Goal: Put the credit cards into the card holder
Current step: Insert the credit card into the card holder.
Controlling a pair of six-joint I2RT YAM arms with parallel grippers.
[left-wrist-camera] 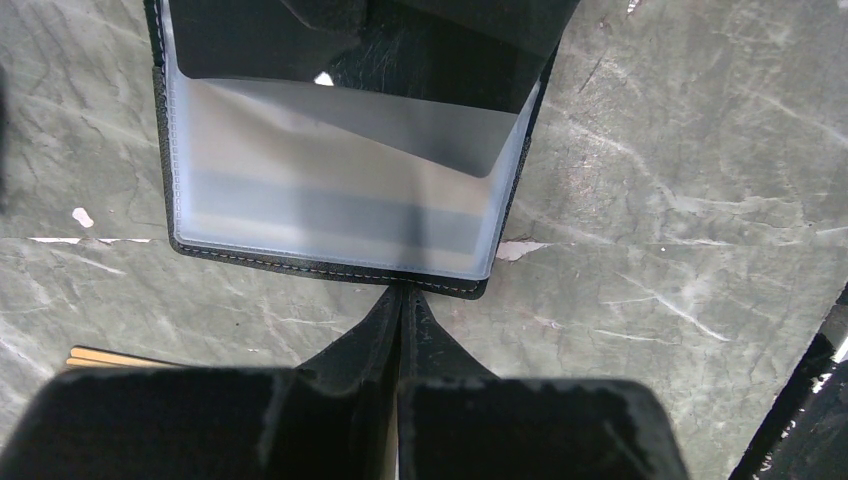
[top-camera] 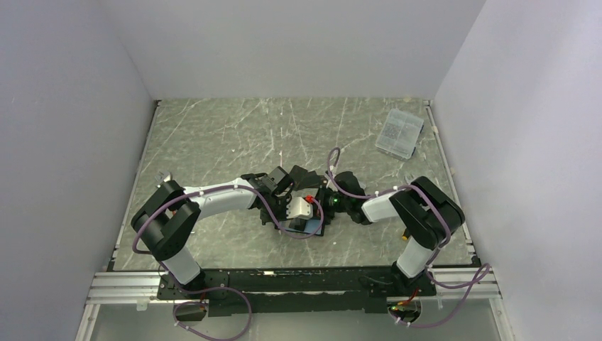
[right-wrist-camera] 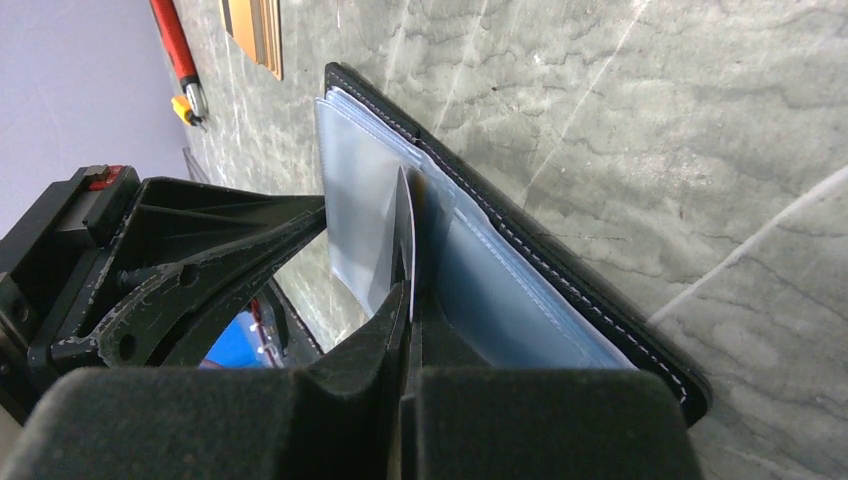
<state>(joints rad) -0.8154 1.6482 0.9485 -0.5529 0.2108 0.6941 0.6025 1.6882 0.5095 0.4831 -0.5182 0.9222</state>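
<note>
card holder (left-wrist-camera: 330,215): lies open on the table (left-wrist-camera: 680,260), upper centre of the left wrist view
right gripper (right-wrist-camera: 408,300): clamped on the silver-grey card (right-wrist-camera: 405,215), held edge-on at frame centre, its corner skewed across the clear sleeve
left gripper (left-wrist-camera: 403,296): fingers closed together, tips against the holder's near stitched edge; whether they pinch it I cannot tell
risk: the skewed card may jam on the sleeve lip or ride over it
risk: the push may slide the holder if the left tips slip off
orange-gold card (right-wrist-camera: 255,30): upper left, not yet stowed
</note>
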